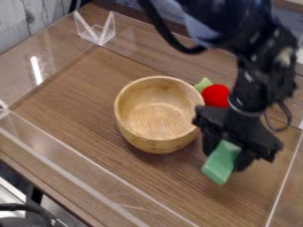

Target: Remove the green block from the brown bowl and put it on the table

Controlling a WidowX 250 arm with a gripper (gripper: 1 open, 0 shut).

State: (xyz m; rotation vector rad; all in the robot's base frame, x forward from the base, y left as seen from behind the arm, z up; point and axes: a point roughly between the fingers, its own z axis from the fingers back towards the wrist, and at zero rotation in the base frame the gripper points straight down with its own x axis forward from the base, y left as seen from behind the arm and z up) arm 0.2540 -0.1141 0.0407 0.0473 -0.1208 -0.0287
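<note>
The green block (221,167) is a flat green bar hanging tilted just right of the brown bowl (158,113), low over the table (83,93). My black gripper (233,152) points down and is shut on the block's upper part. I cannot tell whether the block's lower end touches the wood. The bowl is round, light wood and has nothing in it.
A round red object (214,95) lies behind the bowl's right rim, close to the arm. Clear acrylic walls (48,62) border the table, with a small clear stand (95,28) at the back left. The table's right edge is near the gripper.
</note>
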